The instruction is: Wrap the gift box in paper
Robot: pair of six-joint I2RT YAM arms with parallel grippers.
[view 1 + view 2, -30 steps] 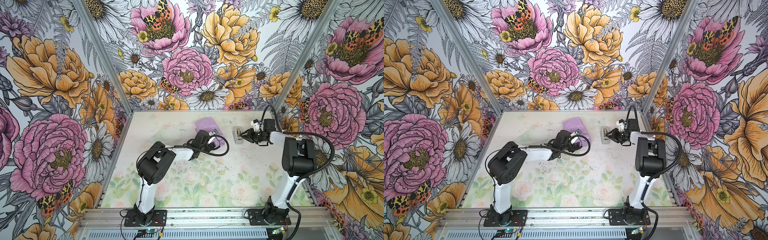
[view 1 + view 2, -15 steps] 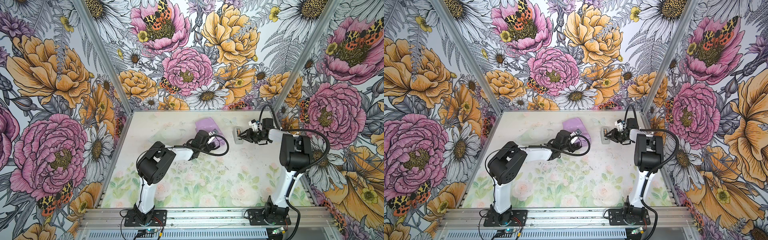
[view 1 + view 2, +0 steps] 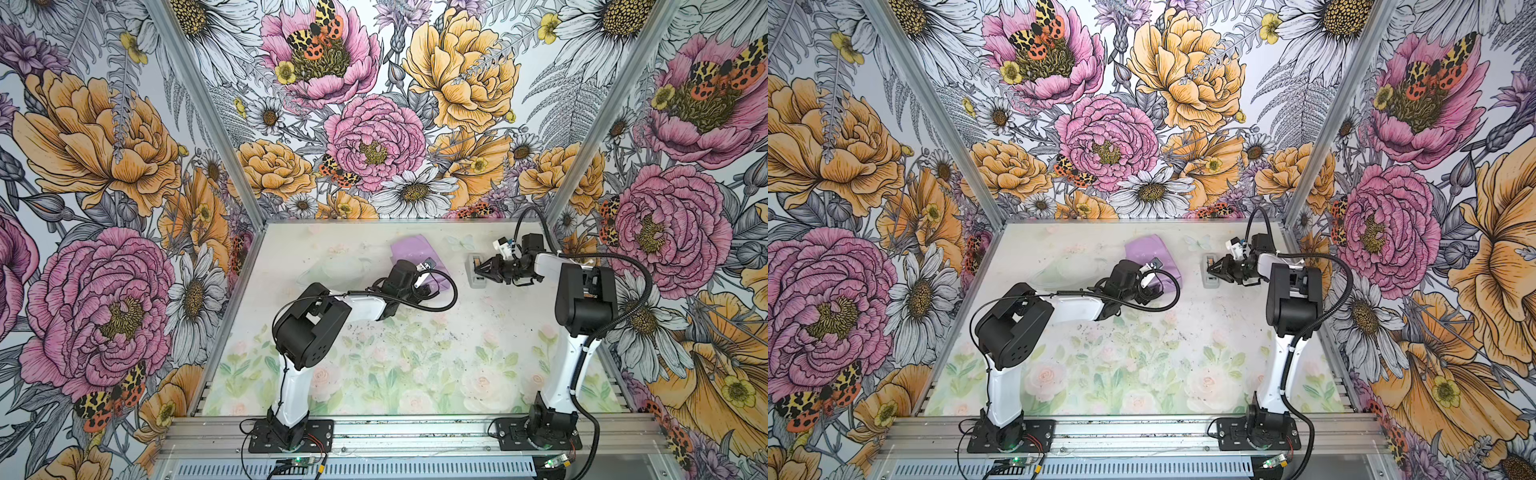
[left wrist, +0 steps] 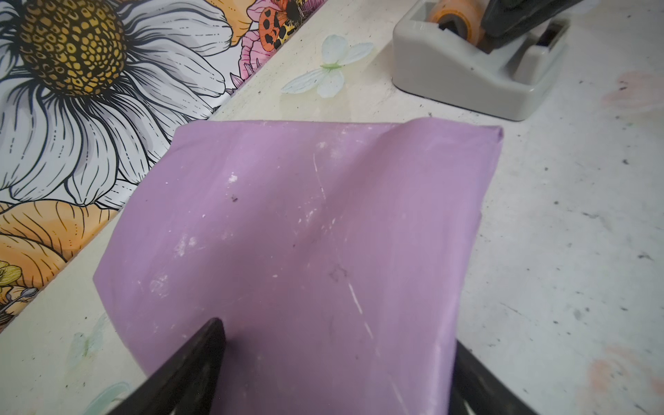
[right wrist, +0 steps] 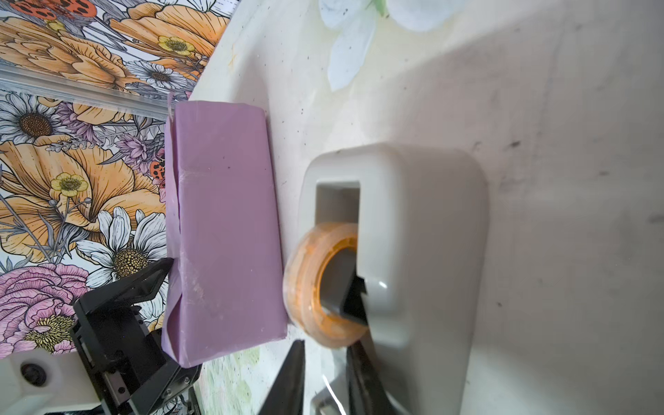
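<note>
The gift box [image 3: 409, 249] shows as a lilac block at the back of the table in both top views, fully covered by the paper [image 4: 305, 233]. My left gripper [image 4: 339, 330] straddles its near end, jaws wide apart. One finger [image 5: 154, 280] rests on the paper along the top edge and the other stands beside the box's side. My right gripper [image 5: 327, 354] is at the grey tape dispenser [image 5: 424, 233], to the right of the box. Its fingers stand a narrow gap apart just below the orange tape roll [image 5: 316, 284], with a thin glinting strip between them.
The dispenser [image 3: 476, 282] stands a short way right of the box [image 3: 1148, 249], both near the back wall. The left arm's cable [image 3: 449, 291] loops out beside the box. The right arm's elbow [image 3: 586, 291] hangs close to the right wall.
The right arm's elbow has shifted slightly left while its gripper stays at the dispenser. The left arm and the wrapped box have not moved.
</note>
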